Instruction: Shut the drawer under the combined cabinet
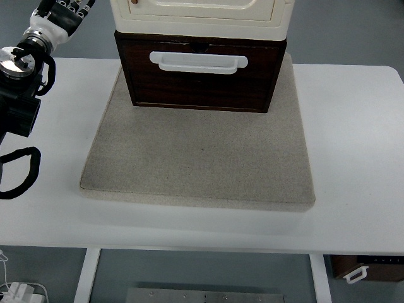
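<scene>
While your left hand [63,16] hangs at the top-left corner, fingers too cropped to tell their state, the drawer [201,76] sits at the mat's far edge, and an off-centre shove could skew the cabinet [202,16].

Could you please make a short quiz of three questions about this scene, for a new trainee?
1. True or false: the left hand is gripping the white handle of the dark drawer.
2. What lies between the cabinet and the white table?
A. a grey mat
B. a metal tray
C. a wooden board
3. Fill in: the drawer sits under a ______-coloured upper cabinet.

Key
1. False: the hand is at the upper left corner, well apart from the handle.
2. A: the grey mat.
3. Cream.
</scene>
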